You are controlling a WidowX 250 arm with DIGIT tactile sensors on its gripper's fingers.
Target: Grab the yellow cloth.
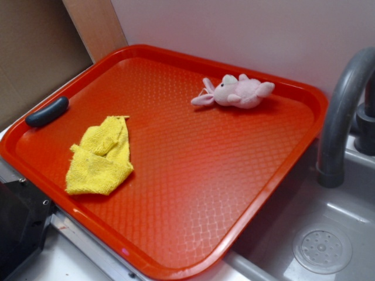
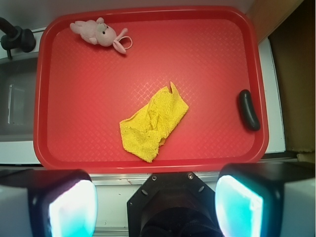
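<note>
The yellow cloth (image 1: 101,157) (image 2: 152,123) lies crumpled on the red tray (image 1: 193,193) (image 2: 207,54), near the tray's left front part in the exterior view. In the wrist view my gripper (image 2: 155,202) hangs high above the tray's near edge, short of the cloth. Its two fingers (image 2: 69,207) stand wide apart with nothing between them, so it is open. The gripper does not show in the exterior view.
A pink plush toy (image 1: 237,92) (image 2: 98,33) lies at the tray's far side. A black oblong piece (image 1: 47,111) (image 2: 249,109) rests on the tray's rim. A grey tap (image 1: 340,117) and sink (image 1: 322,234) with a drain stand beside the tray.
</note>
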